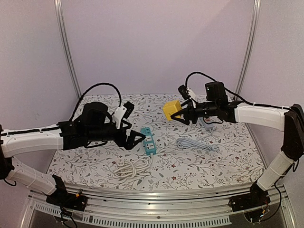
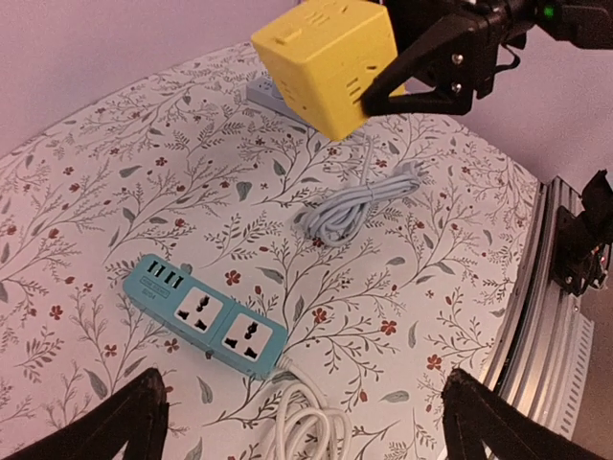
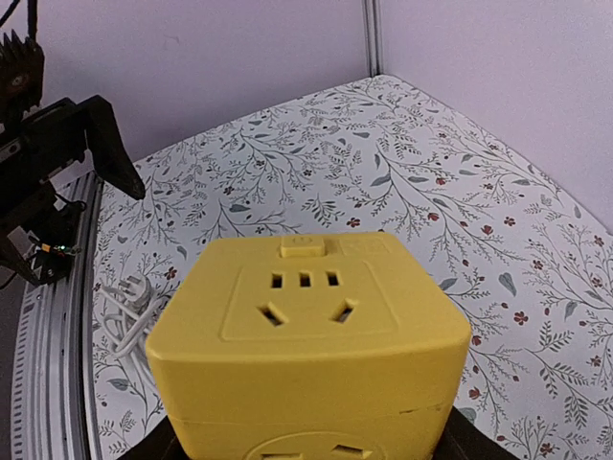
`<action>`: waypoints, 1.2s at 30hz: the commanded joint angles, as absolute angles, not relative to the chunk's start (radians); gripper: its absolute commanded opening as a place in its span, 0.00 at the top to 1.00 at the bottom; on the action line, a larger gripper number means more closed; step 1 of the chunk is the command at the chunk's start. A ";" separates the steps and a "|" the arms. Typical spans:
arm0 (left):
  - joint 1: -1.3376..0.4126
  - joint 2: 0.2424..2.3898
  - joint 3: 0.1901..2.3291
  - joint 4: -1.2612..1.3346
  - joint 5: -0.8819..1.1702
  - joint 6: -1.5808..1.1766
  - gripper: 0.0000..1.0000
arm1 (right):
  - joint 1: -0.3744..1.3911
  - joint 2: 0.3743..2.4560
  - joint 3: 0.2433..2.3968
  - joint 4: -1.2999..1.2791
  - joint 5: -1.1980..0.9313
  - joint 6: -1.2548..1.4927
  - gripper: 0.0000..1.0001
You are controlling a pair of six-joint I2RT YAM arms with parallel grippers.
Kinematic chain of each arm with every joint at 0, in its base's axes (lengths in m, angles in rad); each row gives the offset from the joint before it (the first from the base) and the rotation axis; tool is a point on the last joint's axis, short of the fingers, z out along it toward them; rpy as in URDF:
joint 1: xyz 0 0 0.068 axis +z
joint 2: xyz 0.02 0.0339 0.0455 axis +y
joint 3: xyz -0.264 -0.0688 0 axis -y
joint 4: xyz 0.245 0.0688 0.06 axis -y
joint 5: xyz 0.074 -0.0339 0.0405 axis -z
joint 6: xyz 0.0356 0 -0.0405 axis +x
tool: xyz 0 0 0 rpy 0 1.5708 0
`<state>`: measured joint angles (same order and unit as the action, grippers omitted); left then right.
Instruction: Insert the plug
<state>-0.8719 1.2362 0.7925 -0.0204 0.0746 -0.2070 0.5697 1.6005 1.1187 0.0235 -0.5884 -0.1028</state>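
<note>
Table: flowered cloth (image 1: 223, 166) under pale lilac walls, with metal rails along the near edge.
Right gripper (image 1: 179, 115): raised well above the cloth, fingers clamped on a yellow socket cube (image 1: 171, 109) – gripping it from the side nearest the arm.
Yellow socket cube: in the air, clear of the table; the right wrist view shows a face with socket holes turned upward and a small button near its far edge.
Left gripper (image 1: 136, 122): jaws spread wide, holding nothing, hovering just left of the power strip (image 1: 148, 140).
Power strip: teal, lying flat on the cloth between the two arms – two sockets and a row of small ports face up in the left wrist view.
White cord (image 1: 130, 167): coiled on the cloth beside the near end of the strip.
Grey cord (image 1: 194, 144): looped on the cloth below the right gripper, plug (image 2: 414, 171) at one end.
Grey box (image 1: 207, 124): flat on the cloth, partly hidden under the right gripper.
</note>
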 commanded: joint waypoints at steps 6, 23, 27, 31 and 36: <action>-0.852 1.326 1.069 -0.240 0.308 0.041 0.00 | 0.597 1.638 1.091 0.000 -0.851 -0.285 1.00; -0.816 1.581 1.422 -0.526 0.468 0.328 0.02 | 0.647 1.572 1.068 -0.104 -0.948 -0.371 1.00; -0.816 1.628 1.475 -0.550 0.490 0.334 0.04 | 0.653 1.578 1.073 -0.108 -0.936 -0.365 0.99; -0.816 1.672 1.518 -0.575 0.516 0.339 0.04 | 0.658 1.578 1.074 -0.107 -0.932 -0.365 0.99; -0.818 1.708 1.540 -0.581 0.537 0.336 0.07 | 0.658 1.581 1.079 -0.110 -0.929 -0.358 0.99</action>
